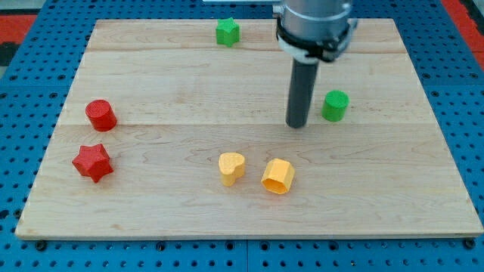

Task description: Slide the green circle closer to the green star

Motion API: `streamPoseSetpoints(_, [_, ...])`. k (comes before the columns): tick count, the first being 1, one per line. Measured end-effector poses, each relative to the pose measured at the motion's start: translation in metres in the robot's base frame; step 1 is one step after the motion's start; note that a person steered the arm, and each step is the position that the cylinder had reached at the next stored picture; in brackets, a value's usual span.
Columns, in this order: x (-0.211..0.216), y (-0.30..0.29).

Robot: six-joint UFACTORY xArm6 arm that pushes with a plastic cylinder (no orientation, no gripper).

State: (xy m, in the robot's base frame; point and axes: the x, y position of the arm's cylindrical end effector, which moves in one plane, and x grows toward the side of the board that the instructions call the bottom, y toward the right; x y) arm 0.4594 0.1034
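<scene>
My tip (pixel 297 125) beside green circle (pixel 335 105); wooden board (pixel 174 211) on blue pegboard (pixel 23 75).

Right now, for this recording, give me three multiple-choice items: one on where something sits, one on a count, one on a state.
1. Where is my tip relative to the green circle?
A. at its left in the view
B. at its right in the view
C. resting on top of it

2. How many yellow blocks lie on the board?
A. one
B. two
C. three

3. Is my tip touching the green circle?
A. yes, pressed against it
B. no, bare wood shows between them
C. it hides the circle

Key: 1 A, the rod stands left of the circle. 2 B, the yellow heart and the yellow hexagon. 3 B, a strip of wood separates them.
</scene>
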Motion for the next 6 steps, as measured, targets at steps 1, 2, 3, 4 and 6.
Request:
streamPoseSetpoints(1, [-0.027, 0.071])
streamPoseSetpoints(2, [-0.082, 0.006])
streamPoseSetpoints(3, [-0.128, -0.065])
streamPoseSetpoints(4, [-0.101, -0.033])
streamPoseSetpoints(6, [-0.173, -0.13])
